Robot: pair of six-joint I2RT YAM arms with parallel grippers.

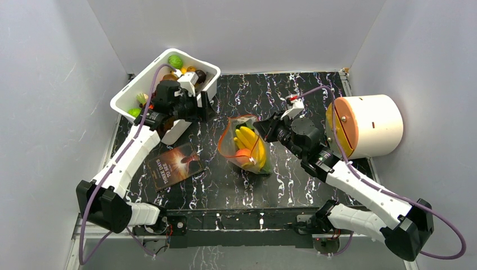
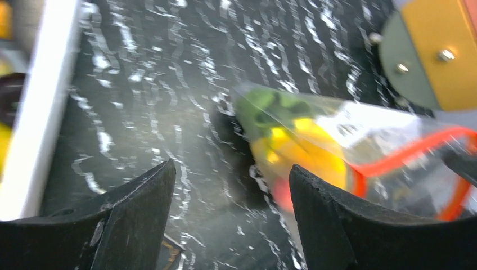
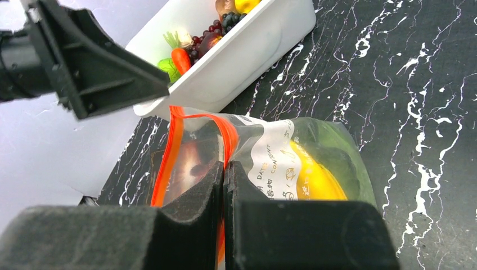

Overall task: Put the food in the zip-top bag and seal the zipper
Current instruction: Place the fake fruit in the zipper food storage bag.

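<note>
Right wrist view: the right fingers (image 3: pixel 194 191), dark and foam-padded, are pressed together on the rim of the zip-top bag (image 3: pixel 281 163), right at its red-orange zipper (image 3: pixel 170 140). The mouth gapes in a loop, unsealed. Inside the thin, crinkly clear plastic lie a glossy yellow banana bunch (image 1: pixel 247 140), something leafy green and an orange-red piece. The left fingers (image 2: pixel 135 225) are spread wide and empty, facing the bag. More toy produce sits in a rigid white tub (image 3: pixel 247 50) on the black, white-veined bench (image 3: pixel 422 84). Filling looks partly done; sealing remains.
</note>
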